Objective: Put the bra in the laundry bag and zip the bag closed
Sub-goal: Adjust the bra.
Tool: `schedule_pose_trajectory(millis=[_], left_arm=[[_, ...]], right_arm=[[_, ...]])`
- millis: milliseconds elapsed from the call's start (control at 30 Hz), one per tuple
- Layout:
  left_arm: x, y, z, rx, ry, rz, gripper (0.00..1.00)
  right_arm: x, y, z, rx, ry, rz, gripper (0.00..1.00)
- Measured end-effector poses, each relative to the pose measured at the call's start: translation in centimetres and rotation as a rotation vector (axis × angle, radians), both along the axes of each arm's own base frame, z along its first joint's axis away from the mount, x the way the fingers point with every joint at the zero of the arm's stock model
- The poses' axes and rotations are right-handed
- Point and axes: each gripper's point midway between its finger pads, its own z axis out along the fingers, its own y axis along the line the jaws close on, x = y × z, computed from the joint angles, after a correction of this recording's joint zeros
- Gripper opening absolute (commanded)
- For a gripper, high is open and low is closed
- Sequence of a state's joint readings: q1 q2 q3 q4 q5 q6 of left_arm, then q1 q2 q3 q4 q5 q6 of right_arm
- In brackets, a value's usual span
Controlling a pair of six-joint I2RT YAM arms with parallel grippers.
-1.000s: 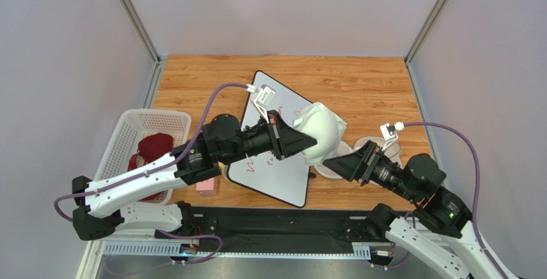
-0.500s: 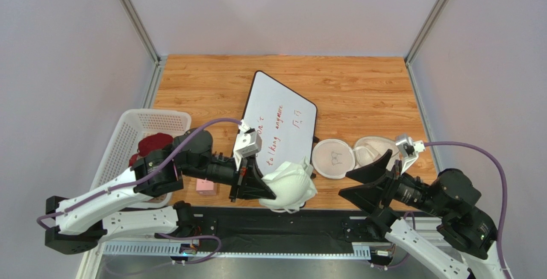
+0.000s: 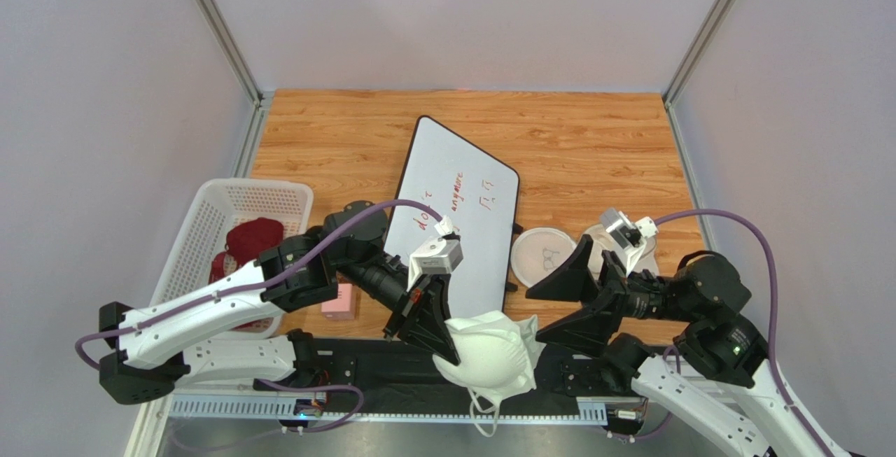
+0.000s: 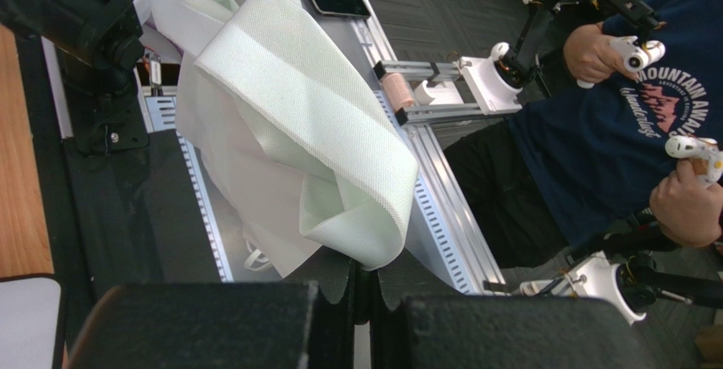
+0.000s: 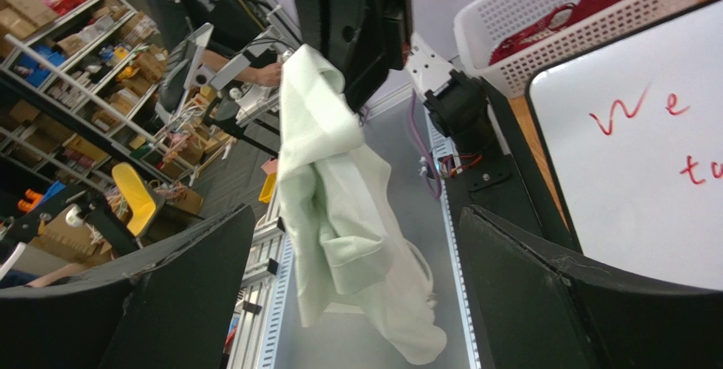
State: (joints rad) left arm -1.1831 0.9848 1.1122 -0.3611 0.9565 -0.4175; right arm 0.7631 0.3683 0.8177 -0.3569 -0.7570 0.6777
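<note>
Hanging past the near edge of the table, the bra, a white mesh bundle point(image 3: 492, 352), is pinched by the left pincer point(image 3: 450, 350) — its two black fingers are pressed fully together on a fold of the cloth. The rest droops below the tips, over the metal rail point(image 3: 400, 407). The bundle has a wide woven band and a thin loop dangling from it.

The right pincer point(image 3: 536, 317) stands as wide as it goes, with nothing between its fingers. Its tips point at the bundle and sit just beside it; whether they touch the cloth I cannot tell.

The laundry bag point(image 3: 542, 255) lies flat on the wooden table point(image 3: 589, 142) just beyond the right pincer's upper finger. Its round white lid faces up, showing a small dark bra mark — it is near that pincer and well apart from the left one.

A dark red cloth article sits in the white perforated basket point(image 3: 216, 210), on the far side of the left arm from its pincer. A small pink box point(image 3: 339, 305) lies between basket and whiteboard point(image 3: 463, 189), beside the left arm. The whiteboard bears red writing and lies just behind the left pincer.
</note>
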Motion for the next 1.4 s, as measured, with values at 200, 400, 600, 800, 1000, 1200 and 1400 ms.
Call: schedule_pose_trajectory(millis=[200,400,600,800,1000,1200,1400], left_arm=[[0.5,-0.3,1.0,-0.023,-0.031,0.032,0.0],[1.3,-0.4,2.5,-0.065,-0.064,0.099,0.0],[1.9,-1.0,3.4,-0.083,-0.068,0.132,0.0],[3.2,-2.7,3.6,-0.061,-0.058,0.191,0.0],[4.0,-4.2,2.8,-0.025,-0.032,0.215,0.08],[6.6,-4.5,3.0,0.02,-0.065,0.362,0.7],[14.6,-1.4,3.6,0.055,-0.086,0.819,0.64]], right_arm=[[-1.5,-0.6,0.7,0.027,-0.01,0.052,1.0],[-1.9,-0.8,0.9,0.039,0.007,0.071,1.0],[-1.7,-0.2,1.6,0.056,0.013,0.089,0.93],[-0.7,0.8,1.3,0.031,0.056,0.094,0.71],[-0.5,0.9,1.4,0.034,0.053,0.092,0.0],[1.0,0.4,0.8,-0.004,0.053,-0.038,0.0],[5.7,-2.9,-1.1,-0.09,0.076,-0.438,0.0]])
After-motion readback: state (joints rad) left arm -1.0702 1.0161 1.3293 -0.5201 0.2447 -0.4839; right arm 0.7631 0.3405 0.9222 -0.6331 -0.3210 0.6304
